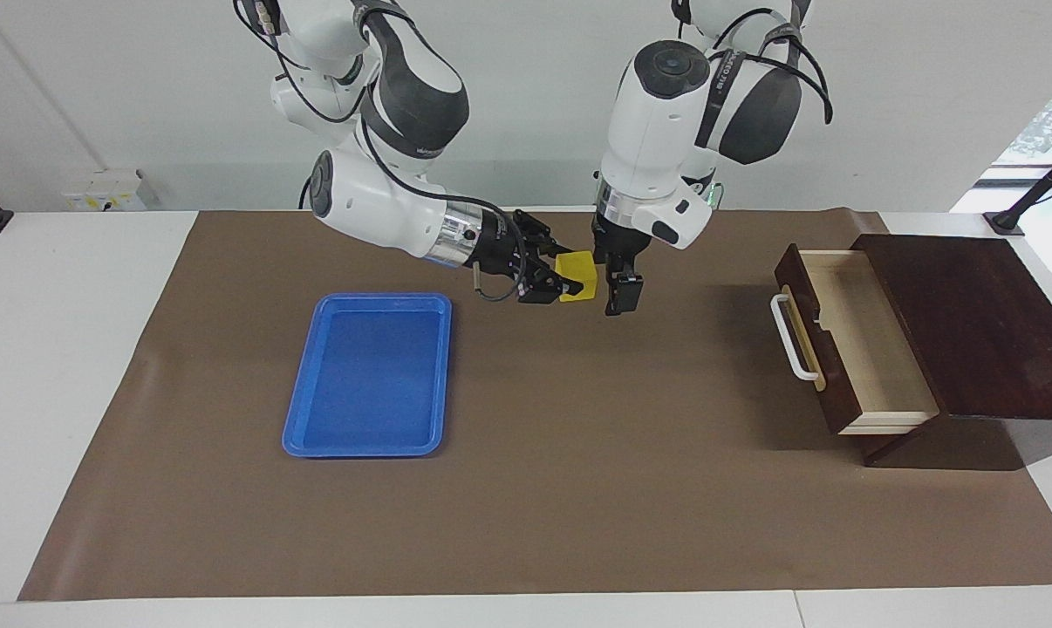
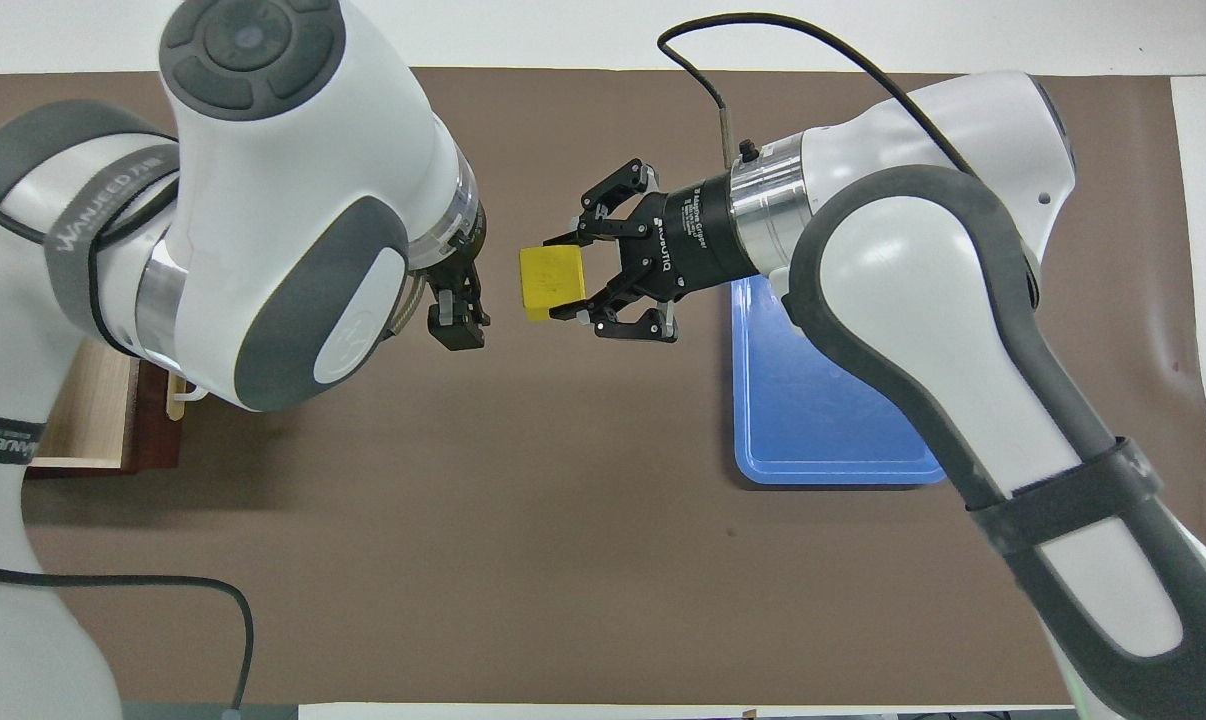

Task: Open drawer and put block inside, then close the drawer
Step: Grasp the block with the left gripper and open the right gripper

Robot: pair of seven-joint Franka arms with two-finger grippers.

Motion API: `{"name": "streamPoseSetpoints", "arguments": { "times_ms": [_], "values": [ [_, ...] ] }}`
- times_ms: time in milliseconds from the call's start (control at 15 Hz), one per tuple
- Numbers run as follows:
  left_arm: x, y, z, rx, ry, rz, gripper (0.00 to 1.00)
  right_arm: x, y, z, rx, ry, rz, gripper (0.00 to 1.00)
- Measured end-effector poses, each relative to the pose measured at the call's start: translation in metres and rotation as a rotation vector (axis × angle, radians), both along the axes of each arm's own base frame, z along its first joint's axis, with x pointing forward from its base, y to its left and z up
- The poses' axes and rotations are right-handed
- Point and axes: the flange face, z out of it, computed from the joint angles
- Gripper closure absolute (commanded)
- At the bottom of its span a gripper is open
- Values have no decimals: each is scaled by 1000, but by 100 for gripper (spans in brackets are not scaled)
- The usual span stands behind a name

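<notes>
The yellow block [image 1: 578, 273] [image 2: 553, 281] hangs above the middle of the brown mat, with my right gripper [image 1: 570, 281] [image 2: 556, 278] shut on it and reaching sideways. My left gripper [image 1: 622, 295] [image 2: 455, 322] points down close beside the block, toward the left arm's end, with a small gap between them. It is open and holds nothing. The dark wooden drawer [image 1: 866, 340] [image 2: 73, 420] stands pulled out of its cabinet [image 1: 971, 323] at the left arm's end. Its pale inside is bare and its white handle [image 1: 792, 336] faces the middle.
A blue tray [image 1: 369, 375] [image 2: 833, 400] lies on the mat toward the right arm's end with nothing in it. My right forearm reaches over its corner. The brown mat [image 1: 578, 488] covers most of the white table.
</notes>
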Motion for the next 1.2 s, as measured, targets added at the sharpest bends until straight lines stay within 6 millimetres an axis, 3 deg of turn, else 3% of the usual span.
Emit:
{"name": "streamPoseSetpoints", "arguments": {
  "times_ms": [467, 667, 800, 867, 1000, 1067, 1200],
  "values": [
    [-8, -11, 2, -1, -1, 7, 0, -1, 3, -1, -2, -1, -2, 100],
    [-8, -11, 2, -1, -1, 7, 12, -1, 3, -1, -2, -1, -2, 100],
    [-8, -11, 3, -1, -1, 8, 25, -1, 3, -1, -2, -1, -2, 100],
    [-8, -11, 3, -1, -1, 8, 39, -1, 3, -1, -2, -1, -2, 100],
    [-8, -11, 3, -1, -1, 8, 73, -1, 3, -1, -2, -1, -2, 100],
    [-8, -11, 3, -1, -1, 8, 100, -1, 3, -1, -2, -1, -3, 100],
    [-8, -11, 4, -1, -1, 4, 100, -1, 3, -1, -2, -3, -4, 100]
  ]
}}
